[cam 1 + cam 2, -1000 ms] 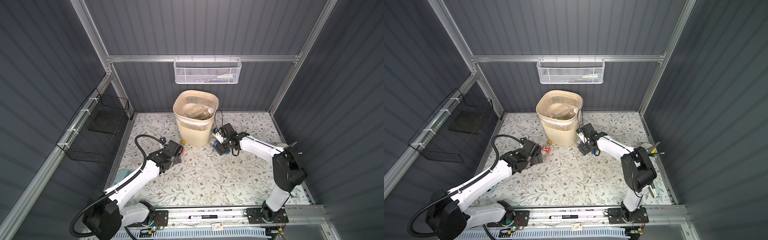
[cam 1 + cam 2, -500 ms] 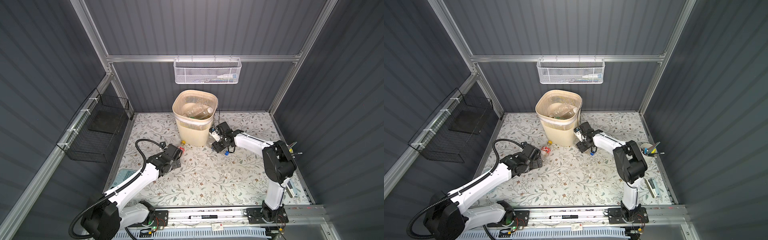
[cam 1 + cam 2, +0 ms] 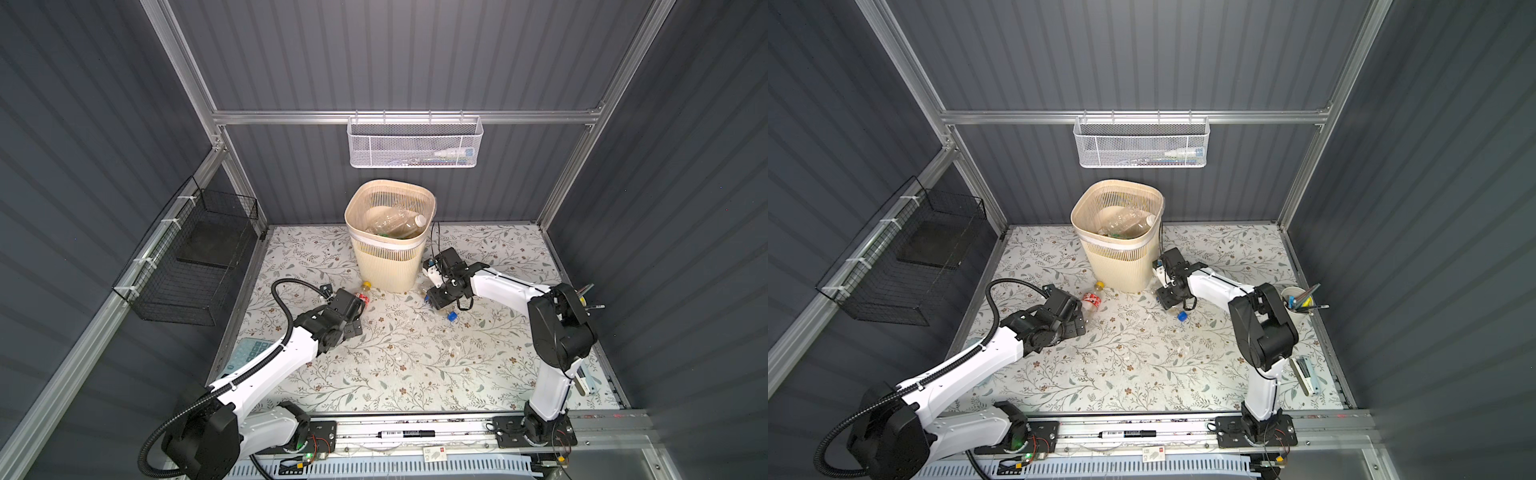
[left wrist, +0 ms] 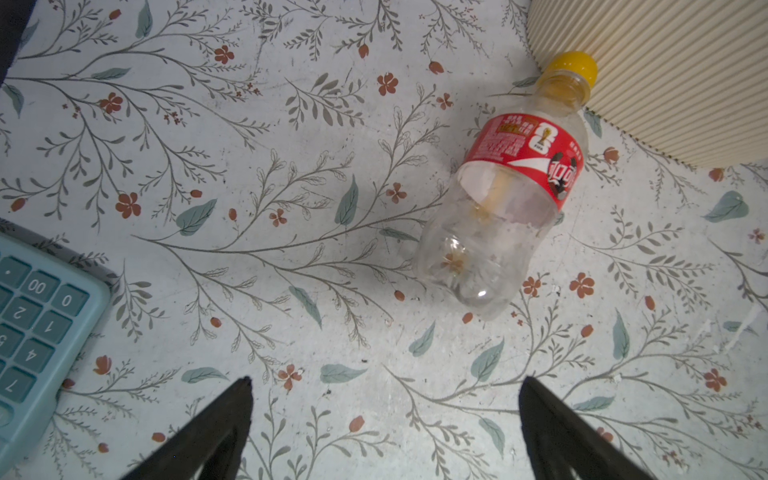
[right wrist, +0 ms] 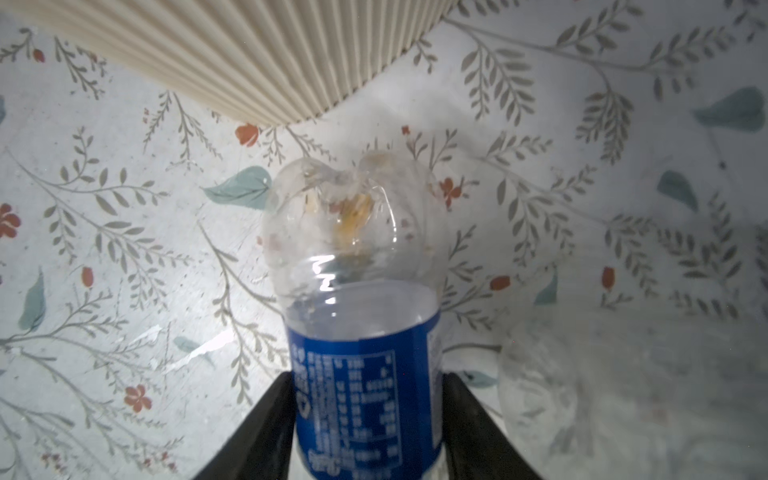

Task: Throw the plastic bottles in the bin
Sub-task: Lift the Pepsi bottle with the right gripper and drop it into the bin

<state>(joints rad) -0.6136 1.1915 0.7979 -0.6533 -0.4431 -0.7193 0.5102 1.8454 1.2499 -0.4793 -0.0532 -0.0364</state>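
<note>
Right, nearest me a black marker (image 3: pixel 405 433) lies along the front rail, between the two arm bases. Past it the floral table (image 3: pixel 395 365) spreads out, with a pale blue calculator (image 4: pixel 33 316) at its left edge beside my left arm. My left gripper (image 4: pixel 385 380) hangs low over the table, its jaws spread wide and nothing between them. Just ahead of it, clear of both fingers, the red-label bottle (image 4: pixel 511 199) lies on its side, its yellow cap right beside the foot of the bin (image 3: pixel 386 266). Over on the other side, my right gripper (image 5: pixel 366 376) is down close by the bin's right side. Its two fingers press on either side of the blue-label bottle (image 5: pixel 365 332), so it has that bottle clamped. The bottle's clear base points toward the bin wall, and in both top views its blue cap (image 3: pixel 451 316) pokes out on the near side of the gripper. I cannot tell whether this bottle rests on the table or is lifted off it. The bin stands upright at the back of the table, with several clear bottles (image 3: pixel 395 220) piled inside. Farther back, a white mesh basket (image 3: pixel 415 143) hangs on the rear wall, and a black wire basket (image 3: pixel 195 257) hangs on the left wall.
</note>
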